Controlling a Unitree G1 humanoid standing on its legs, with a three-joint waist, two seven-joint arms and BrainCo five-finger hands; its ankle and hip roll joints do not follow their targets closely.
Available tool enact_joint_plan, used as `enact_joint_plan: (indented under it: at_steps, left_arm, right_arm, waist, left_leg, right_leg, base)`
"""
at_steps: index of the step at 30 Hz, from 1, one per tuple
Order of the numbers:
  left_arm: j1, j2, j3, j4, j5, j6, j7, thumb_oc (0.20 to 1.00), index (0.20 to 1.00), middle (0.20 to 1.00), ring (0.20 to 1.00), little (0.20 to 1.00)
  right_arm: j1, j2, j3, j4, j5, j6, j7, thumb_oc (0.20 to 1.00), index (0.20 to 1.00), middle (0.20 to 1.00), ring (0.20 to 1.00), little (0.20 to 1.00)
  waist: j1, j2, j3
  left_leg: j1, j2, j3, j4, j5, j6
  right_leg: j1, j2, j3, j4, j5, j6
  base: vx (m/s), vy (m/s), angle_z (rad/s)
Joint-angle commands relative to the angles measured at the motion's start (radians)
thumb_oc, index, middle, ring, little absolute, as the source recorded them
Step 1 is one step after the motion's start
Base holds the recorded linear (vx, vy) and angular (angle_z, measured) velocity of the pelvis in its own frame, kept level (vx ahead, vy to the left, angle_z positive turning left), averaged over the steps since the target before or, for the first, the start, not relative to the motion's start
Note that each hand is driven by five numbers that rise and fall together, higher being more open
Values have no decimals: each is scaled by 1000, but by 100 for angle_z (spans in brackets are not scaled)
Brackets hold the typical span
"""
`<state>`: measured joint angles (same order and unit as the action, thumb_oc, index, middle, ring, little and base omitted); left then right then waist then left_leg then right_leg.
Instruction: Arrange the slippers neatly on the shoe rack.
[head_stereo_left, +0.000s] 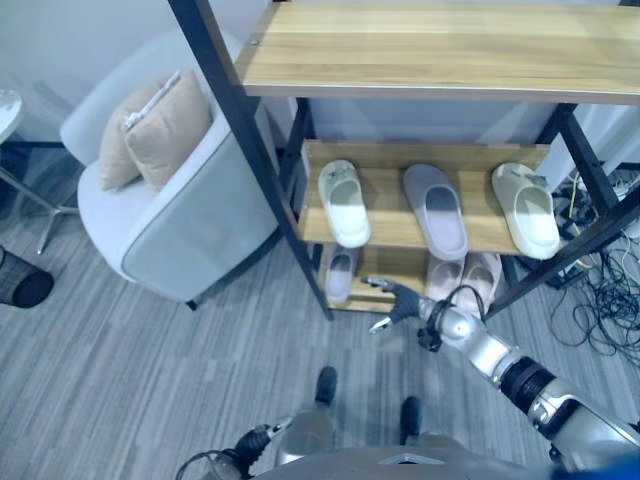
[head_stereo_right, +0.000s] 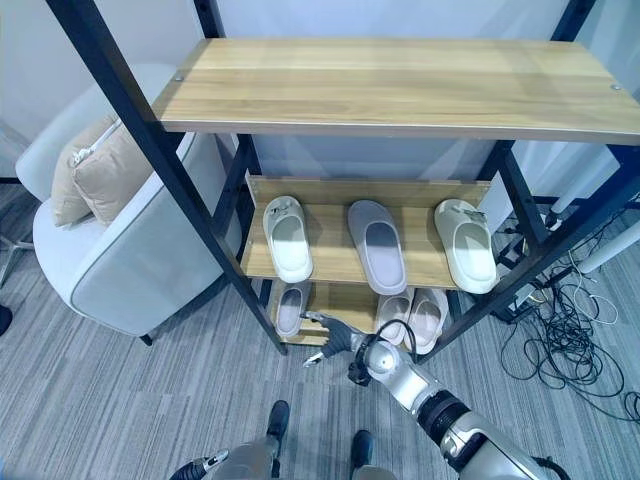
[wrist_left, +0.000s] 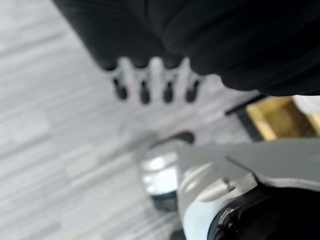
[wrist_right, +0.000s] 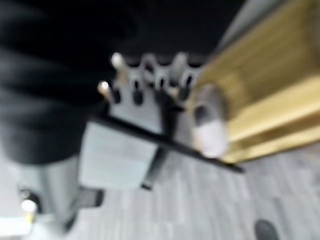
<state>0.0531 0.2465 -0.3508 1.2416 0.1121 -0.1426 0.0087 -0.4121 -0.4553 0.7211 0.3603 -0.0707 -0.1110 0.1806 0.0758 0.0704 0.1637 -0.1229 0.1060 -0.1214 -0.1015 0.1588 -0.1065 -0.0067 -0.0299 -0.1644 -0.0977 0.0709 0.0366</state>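
Slipper (head_stereo_left: 340, 273) half hidden under shelf (head_stereo_left: 400, 225) (right hand (head_stereo_left: 400, 303) near)

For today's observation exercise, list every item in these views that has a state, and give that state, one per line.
White slipper: middle shelf, left end, sole down.
Grey slipper: middle shelf, centre, sole down.
Cream slipper: middle shelf, right end, sole down.
Single grey slipper: bottom shelf, left, sole down.
Pink pair: bottom shelf, side by side.
Top shelf: bare.
Right hand: open, empty, in front of bottom shelf.
Left hand: open, empty, low over floor.
Cushion: leaning in the armchair.
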Motion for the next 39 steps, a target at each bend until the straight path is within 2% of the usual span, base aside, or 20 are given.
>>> enact_joint_plan:
  at_steps: [1,7,9,11,12,13,14,19,21,22,28,33,34,39]
  left_arm:
    - [-76,-6,-61,25,64,-16,18,1000,1000,1000,1000,1000]
    - [-86,-14,-71,-1,55,-30,29,1000,1000,1000,1000,1000]
    - [-86,-14,-73,-4,54,-30,29,1000,1000,1000,1000,1000]
    - [-79,-14,-76,-12,52,-32,23,1000,1000,1000,1000,1000]
    - [-75,-14,-69,-9,52,-36,22,1000,1000,1000,1000,1000]
    - [-75,-13,-71,-9,52,-36,22,1000,1000,1000,1000,1000]
    - [-68,-13,-68,-5,49,-36,17,1000,1000,1000,1000,1000]
    - [-64,-7,-69,8,51,-34,16,1000,1000,1000,1000,1000]
    - [-62,-5,-80,17,51,-32,19,1000,1000,1000,1000,1000]
    - [-63,-4,-79,16,46,-32,20,1000,1000,1000,1000,1000]
    - [-77,0,-91,24,26,-29,26,1000,1000,1000,1000,1000]
    - [-88,6,-105,11,22,-37,30,1000,1000,1000,1000,1000]
    - [-95,14,-126,-1,17,-43,32,1000,1000,1000,1000,1000]
    - [-111,18,-136,1,-7,-43,36,1000,1000,1000,1000,1000]
  right_arm:
    - [-94,-39,-34,-129,-1,-86,-16,1000,1000,1000,1000,1000]
    - [-121,-154,-159,-453,8,-140,-75,1000,1000,1000,1000,1000]
    - [-108,-167,-189,-479,23,-144,-86,1000,1000,1000,1000,1000]
    - [-55,-207,-290,-490,20,-147,-134,1000,1000,1000,1000,1000]
    - [-25,-234,-363,-456,-14,-148,-179,1000,1000,1000,1000,1000]
    - [-22,-234,-365,-457,-15,-148,-179,1000,1000,1000,1000,1000]
    - [-4,-250,-441,-336,-64,-133,-250,1000,1000,1000,1000,1000]
    - [-12,-238,-511,-166,-66,-111,-335,1000,1000,1000,1000,1000]
    - [-61,-228,-549,-14,-79,-88,-422,1000,1000,1000,1000,1000]
    - [-70,-227,-556,16,-69,-87,-435,1000,1000,1000,1000,1000]
    - [-176,-230,-544,147,-9,-70,-472,1000,1000,1000,1000,1000]
    - [-241,-288,-499,251,-65,-61,-495,1000,1000,1000,1000,1000]
    - [-309,-319,-465,365,-46,-50,-499,1000,1000,1000,1000,1000]
    - [-398,-338,-402,497,19,-47,-477,1000,1000,1000,1000,1000]
  waist:
    - [21,-41,70]
    - [7,-47,64]
    - [5,-49,63]
    - [0,-51,58]
    - [-4,-53,57]
    - [-2,-53,57]
    - [1,-53,57]
    - [12,-51,59]
    - [28,-45,65]
    - [31,-45,66]
    - [49,-45,73]
    - [65,-46,84]
    - [78,-46,96]
    - [89,-44,113]
  left_leg:
    - [73,-22,-13,55,-152,56]
    - [79,-13,-6,41,-150,54]
    - [80,-12,-6,39,-150,54]
    - [82,-9,-6,35,-151,54]
    - [82,-7,-7,33,-152,53]
    - [82,-6,-7,33,-152,53]
    - [78,-6,-14,30,-151,54]
    - [70,-9,-26,28,-149,55]
    - [55,-12,-39,30,-149,55]
    - [51,-13,-43,31,-149,55]
    - [28,-18,-59,35,-143,52]
    - [1,-24,-76,42,-137,48]
    - [-25,-30,-90,48,-130,45]
    - [-63,-38,-101,54,-119,40]
  right_leg:
    - [-59,-111,48,146,-108,93]
    - [-60,-108,51,141,-108,97]
    - [-60,-107,50,140,-108,97]
    - [-59,-106,47,137,-108,97]
    - [-59,-104,43,136,-110,98]
    - [-58,-104,43,136,-110,98]
    - [-57,-103,37,132,-110,98]
    - [-56,-101,27,128,-111,97]
    - [-60,-101,16,130,-115,97]
    - [-61,-102,13,129,-114,97]
    - [-69,-103,-5,131,-115,96]
    - [-81,-106,-20,131,-114,97]
    - [-94,-108,-28,132,-112,97]
    - [-116,-114,-41,133,-105,99]
  base:
    - [22,-9,-6]
    - [31,-7,0]
    - [19,-5,0]
    - [49,-15,-1]
    - [32,-14,-1]
    - [41,-22,3]
    - [0,0,0]
    - [0,0,0]
    - [10,8,7]
    - [7,2,18]
    - [4,7,7]
    - [-15,5,16]
    - [-40,20,20]
    - [-22,23,11]
